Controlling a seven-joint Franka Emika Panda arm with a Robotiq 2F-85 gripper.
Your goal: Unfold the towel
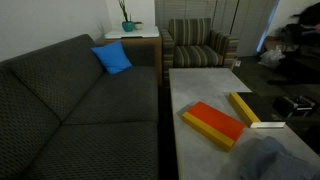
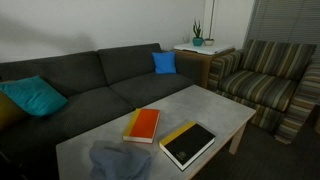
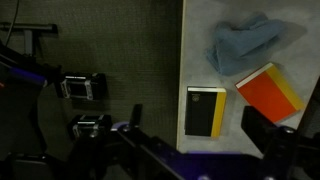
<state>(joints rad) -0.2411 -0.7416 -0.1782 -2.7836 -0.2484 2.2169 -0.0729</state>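
The towel (image 3: 250,42) is a crumpled grey-blue cloth lying bunched on the grey table. It also shows at the near end of the table in both exterior views (image 2: 120,162) (image 1: 272,160). In the wrist view my gripper (image 3: 195,112) is open and empty, high above the table's edge, with its two dark fingers on either side of a black book (image 3: 205,110). The towel lies apart from the gripper, beyond the book. The gripper does not show in either exterior view.
An orange-and-yellow book (image 2: 142,124) (image 3: 268,90) lies beside the towel, next to the black book with a yellow edge (image 2: 188,144). A dark sofa (image 2: 120,75) with a blue pillow (image 2: 164,62) and a teal pillow (image 2: 35,95) runs along the table (image 2: 215,112). A striped armchair (image 2: 265,80) stands beyond.
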